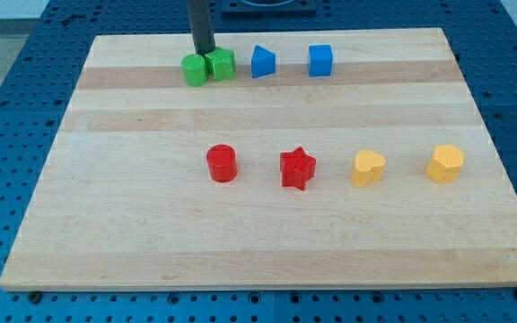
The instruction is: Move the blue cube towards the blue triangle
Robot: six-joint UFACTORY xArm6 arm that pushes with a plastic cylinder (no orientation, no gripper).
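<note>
Your rod has no fingers to open or close; it ends in my tip (204,54), which sits at the view's top left of the worktop (267,242), just behind the two green blocks. It stands right at the seam between the green cylinder (194,70) and the green star-shaped block (222,65), which touch each other; whether the tip touches them cannot be told from here.

The blue cube (320,60) is near the view's top edge, right of centre. The blue triangle (262,62) lies to its left in the same row, near it but clearly apart, with bare wood between them. The triangle in turn sits just beside the green star-shaped block.

You look to be at the approach step: the tip is on the wrong side, beyond the triangle from the cube, and the cube appears untouched. Your next move calls for bringing the tip round to the view's right of the blue cube, passing behind or in front of the row so you do not knock the green blocks or the triangle. Then push leftward through the cube's middle, keeping the line straight so it does not spin off.

The red cylinder (222,163), red star (297,169) and two yellow blocks (367,168) (444,163) lie well below, out of the way.
</note>
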